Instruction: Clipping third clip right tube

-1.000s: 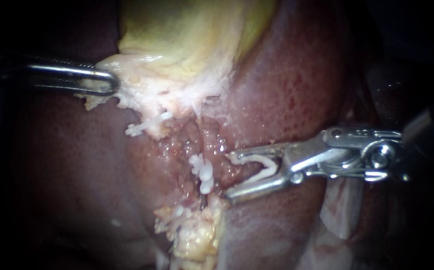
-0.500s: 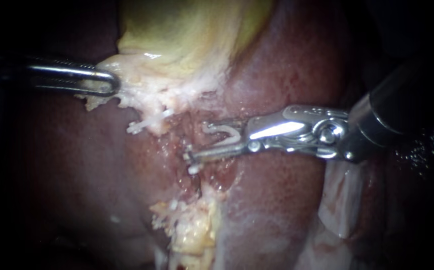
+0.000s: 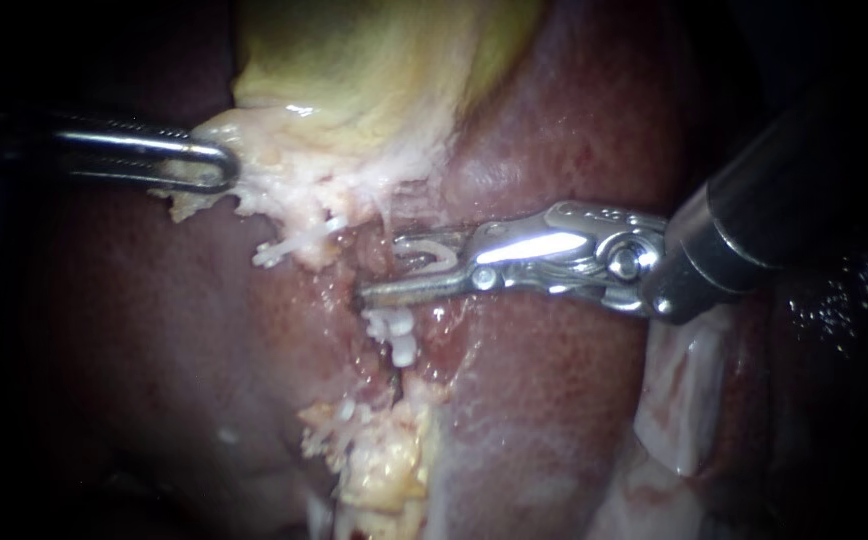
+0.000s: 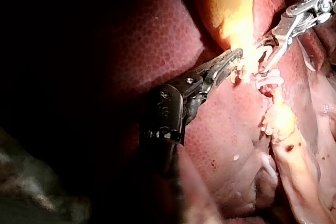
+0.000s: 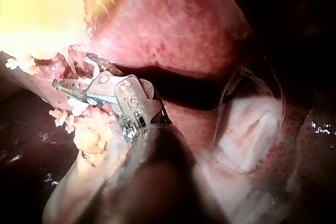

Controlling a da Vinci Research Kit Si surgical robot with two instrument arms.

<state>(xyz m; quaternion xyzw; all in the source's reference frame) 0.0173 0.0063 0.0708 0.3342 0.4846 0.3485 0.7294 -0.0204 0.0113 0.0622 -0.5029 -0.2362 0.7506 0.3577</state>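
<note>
Endoscope view: shows the left instrument [image 3: 219, 165] coming in level, jaws clamped together on the pale fringe [image 3: 284, 190] at the lower edge of the gallbladder [image 3: 354, 70]. Draws that fringe sideways, apparently to lift the gallbladder off the liver [image 3: 574, 150] and to stretch the strands beneath for access. Shows the right instrument [image 3: 384, 268] laid across the cleft, jaws standing apart and cradling an open clip [image 3: 434, 255], white, in touch with both and not yet squeezed home. Places the right tube [image 3: 372, 272] as the reddish strand in the gap between those jaws, near their tips, shorter jaw above, longer jaw below. Full passage of the far tip past the strand: cannot tell. Finds the seated clips [image 3: 396, 335] just below the lower jaw on the same strand. Suggests an approach chosen to set the new clip beside them without overlap. Finds a lone clip [image 3: 289, 250] apart from these, under the fringe, seemingly on the other tube. Confirms in the left wrist view the left jaws together on pale tissue, with the right jaws just beside them. Confirms in the right wrist view the right jaws spread, with tissue between. Calls next, by judgement, for a firm squeeze only with the strand square in the clip; risks a partial bite otherwise
</note>
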